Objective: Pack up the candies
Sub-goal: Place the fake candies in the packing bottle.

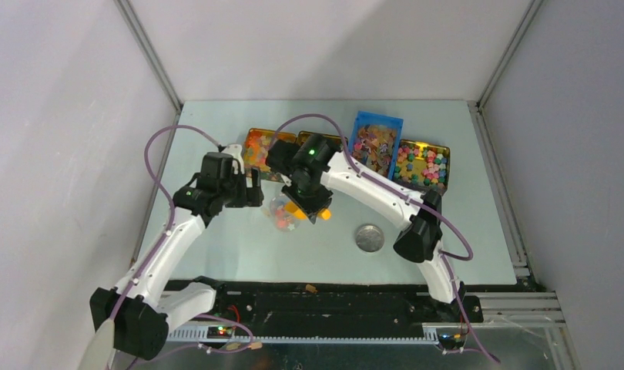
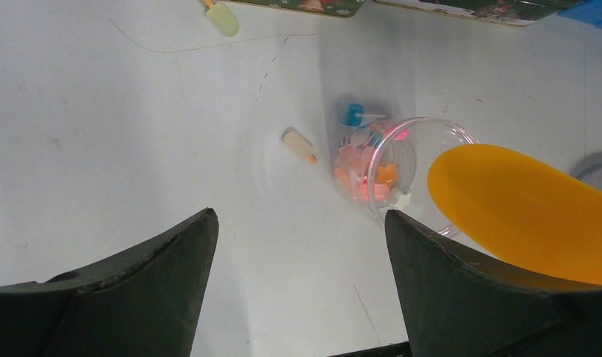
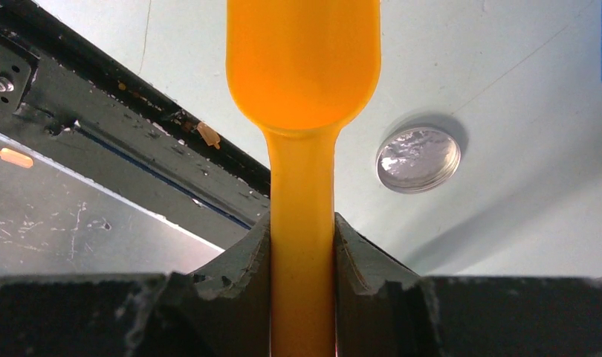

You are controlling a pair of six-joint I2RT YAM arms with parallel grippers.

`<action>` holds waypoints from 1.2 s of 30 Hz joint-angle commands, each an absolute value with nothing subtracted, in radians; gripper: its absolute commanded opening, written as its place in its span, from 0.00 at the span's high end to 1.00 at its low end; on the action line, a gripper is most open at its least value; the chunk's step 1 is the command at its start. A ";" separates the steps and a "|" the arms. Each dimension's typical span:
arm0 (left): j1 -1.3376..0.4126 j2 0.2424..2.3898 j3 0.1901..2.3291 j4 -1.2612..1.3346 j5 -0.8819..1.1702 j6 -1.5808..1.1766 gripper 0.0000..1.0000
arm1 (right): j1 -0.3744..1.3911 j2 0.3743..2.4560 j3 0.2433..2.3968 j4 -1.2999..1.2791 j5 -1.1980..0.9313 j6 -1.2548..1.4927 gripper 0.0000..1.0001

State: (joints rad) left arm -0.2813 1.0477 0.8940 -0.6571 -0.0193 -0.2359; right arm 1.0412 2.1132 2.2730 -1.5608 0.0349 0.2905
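A clear plastic cup holding several orange, red and pink candies rests on the table, its mouth facing up. Three loose candies lie near it: a blue lollipop, a pale piece and a yellow-green one. My left gripper stands open just left of the cup, nothing between its fingers. My right gripper is shut on the scoop's handle, and the bowl of the scoop hangs by the cup's rim.
Along the back stand two tins, a blue box and another tin, all holding candies. A round silver lid lies right of the cup. A stray candy sits on the black front rail.
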 commanded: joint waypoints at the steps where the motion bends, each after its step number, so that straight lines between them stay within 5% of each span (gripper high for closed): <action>1: -0.289 1.028 0.910 -0.657 -0.020 -0.242 0.10 | 1.060 2.115 2.305 -1.595 0.056 0.273 1.00; 27: -0.295 1.008 0.895 -0.661 -0.022 -0.251 0.09 | 1.072 2.057 2.243 -1.522 0.130 0.274 1.00; 36: -0.292 0.938 0.893 -0.596 0.104 -0.351 0.07 | 1.078 1.733 1.803 -1.138 0.171 0.275 1.00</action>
State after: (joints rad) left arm -0.2897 0.9901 0.8902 -0.6586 0.0303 -0.2863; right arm 1.0763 1.9285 1.9442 -1.3643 0.1280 0.2790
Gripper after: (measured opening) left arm 0.928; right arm 0.303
